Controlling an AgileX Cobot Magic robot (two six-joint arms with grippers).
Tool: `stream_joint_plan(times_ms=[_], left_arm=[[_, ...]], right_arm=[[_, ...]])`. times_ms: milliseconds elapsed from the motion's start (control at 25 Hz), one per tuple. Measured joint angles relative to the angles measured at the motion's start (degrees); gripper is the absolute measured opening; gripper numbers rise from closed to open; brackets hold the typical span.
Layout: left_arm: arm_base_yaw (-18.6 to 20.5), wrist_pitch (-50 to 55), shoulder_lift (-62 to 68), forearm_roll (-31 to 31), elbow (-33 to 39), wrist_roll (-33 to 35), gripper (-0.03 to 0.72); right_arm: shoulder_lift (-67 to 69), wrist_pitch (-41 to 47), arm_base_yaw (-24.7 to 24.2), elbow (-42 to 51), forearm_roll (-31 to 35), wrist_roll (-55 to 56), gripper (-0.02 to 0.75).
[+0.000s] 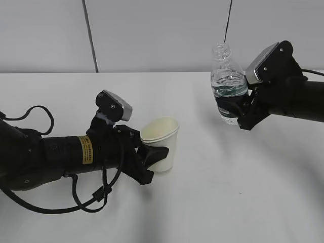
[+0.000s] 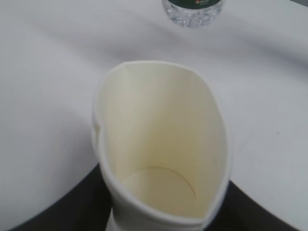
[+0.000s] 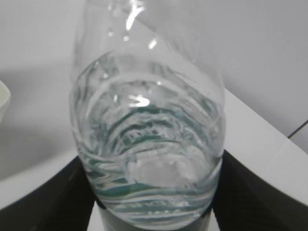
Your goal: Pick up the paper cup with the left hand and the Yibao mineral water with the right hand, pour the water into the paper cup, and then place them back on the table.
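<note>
Left hand [image 1: 152, 161] squeezing paper cup [image 1: 161, 142], right hand [image 1: 238, 107] lifting Yibao mineral water [image 1: 228, 84]

— What do you have in the left wrist view?

— You are looking straight down into the paper cup [image 2: 161, 144]. It fills the middle of the picture. Its cream inside is dry and bare down to the round bottom.

— Is the rim round?

— No. Your cup's rolled rim is pressed into a long oval, with a small dent on the left side.

— What holds it?

— Dark shapes of the left hand [image 2: 77, 204] sit against both lower sides of the cup.

— Anything else?

— The white table [image 2: 43, 82] lies all around. At the top edge you see the ribbed underside of the Yibao mineral water [image 2: 193, 10], well apart from the cup.
</note>
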Motion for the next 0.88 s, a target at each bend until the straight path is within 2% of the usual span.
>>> stream_joint_plan(times_ms=[400,720,880], left_arm=[[0.0,0.0,-4.3,0.9,-0.5,-2.6,0.336],[0.0,0.3,-6.9,4.7,-0.8,-5.7,0.336],[0.0,0.6,-6.9,7.9,-3.2,-7.5,0.336]], right_arm=[[-0.9,1.5,0.0,-1.7,-1.5,0.0,0.501],[-0.9,2.0,0.0,-3.5,-2.7,0.0,0.501],[-0.9,0.9,0.0,-4.5,-3.2,0.0,0.501]])
